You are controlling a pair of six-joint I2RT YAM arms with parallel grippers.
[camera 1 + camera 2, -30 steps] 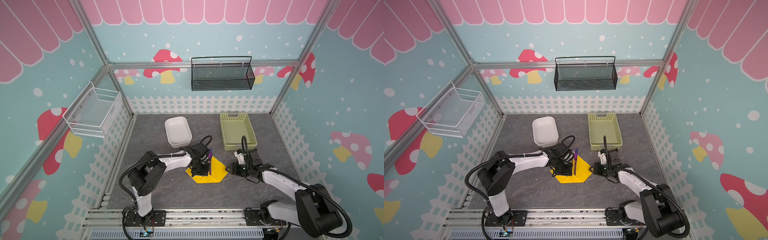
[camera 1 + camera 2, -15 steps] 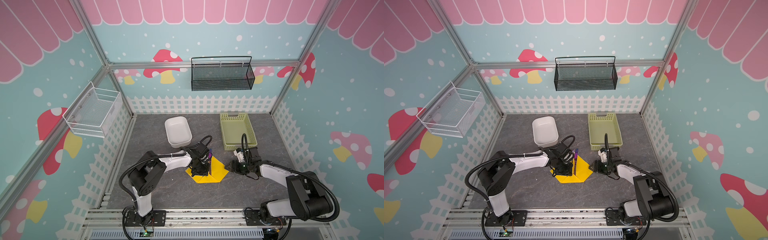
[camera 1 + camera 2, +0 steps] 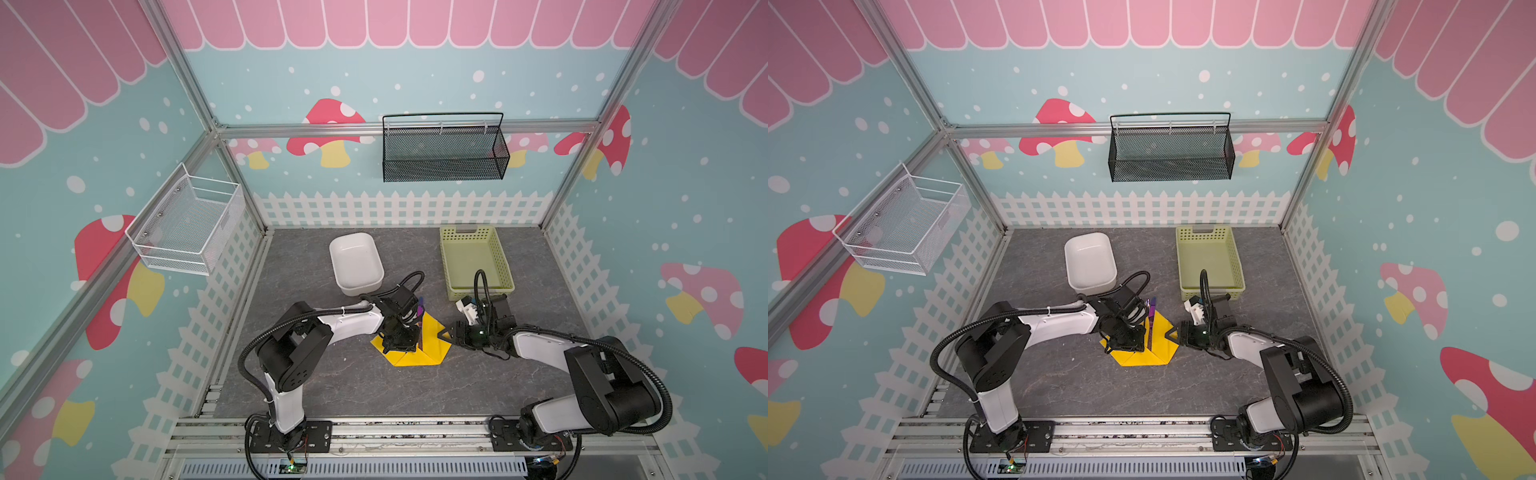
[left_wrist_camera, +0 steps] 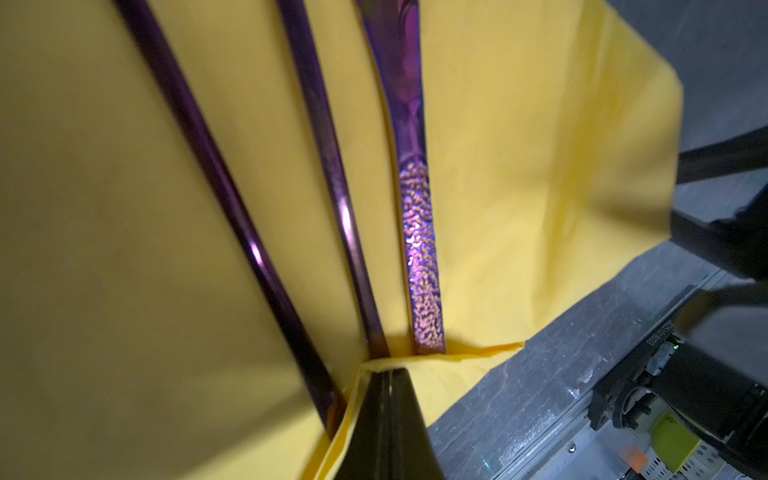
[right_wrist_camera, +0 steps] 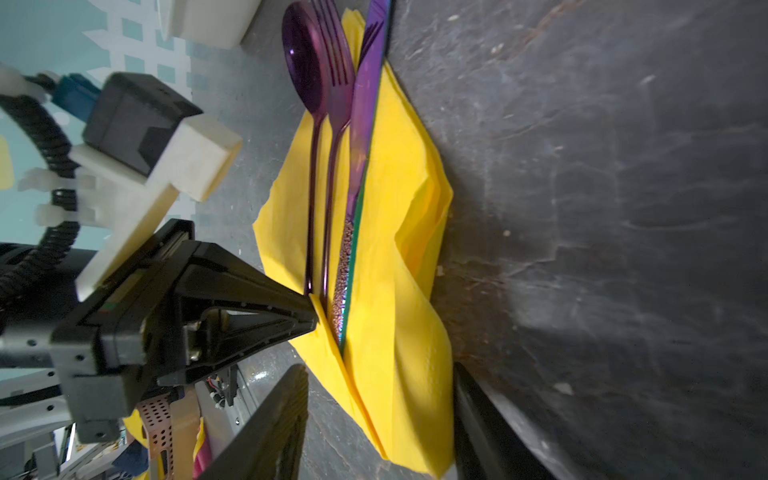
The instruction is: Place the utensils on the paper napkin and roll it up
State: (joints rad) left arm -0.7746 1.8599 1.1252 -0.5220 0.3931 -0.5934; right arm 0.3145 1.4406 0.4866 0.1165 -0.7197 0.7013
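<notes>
Grey tabletop [image 3: 332, 386], mid-frame: my left gripper [image 4: 384, 374] is pinching the bright yellow paper napkin [image 4: 519, 166] beside slim purple metal utensils [image 4: 345, 208]; my right gripper [image 5: 380, 370] is straddling its edge, half-open, empty.

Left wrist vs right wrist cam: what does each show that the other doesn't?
Left wrist only: the right arm's labelled black housing. Right wrist only: the dark-purple metal spoon's bowl, fork tines, white plastic bin. Both: bright yellow paper napkin, three purple handles, left end effector shut on its folded edge.
</notes>
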